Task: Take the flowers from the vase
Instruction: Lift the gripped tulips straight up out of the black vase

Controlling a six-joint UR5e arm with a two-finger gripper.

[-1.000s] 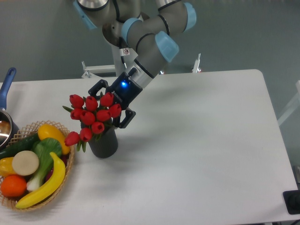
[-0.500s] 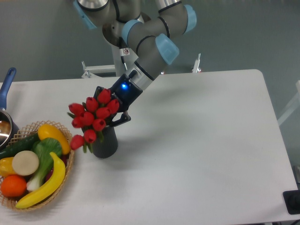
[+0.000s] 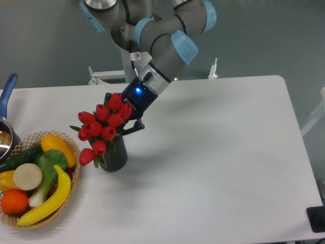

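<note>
Pincer (image 3: 123, 120) closed on the flowers (image 3: 101, 126), stems reaching down into vase (image 3: 114, 157) below it. Risk: a tilted pull snags stems, tipping vase toward basket (image 3: 71, 179) beyond it.

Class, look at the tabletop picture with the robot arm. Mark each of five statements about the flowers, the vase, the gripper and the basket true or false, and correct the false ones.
1. The flowers are red tulips. True.
2. The vase lies on its side. False: it stands upright on the table.
3. The gripper is at the bunch, its fingers closed in on it. True.
4. The basket stands to the right of the vase in the picture. False: it is to the left, near the table's edge.
5. The flowers are fully clear of the vase. False: the lowest buds and leaves overlap its mouth.
</note>
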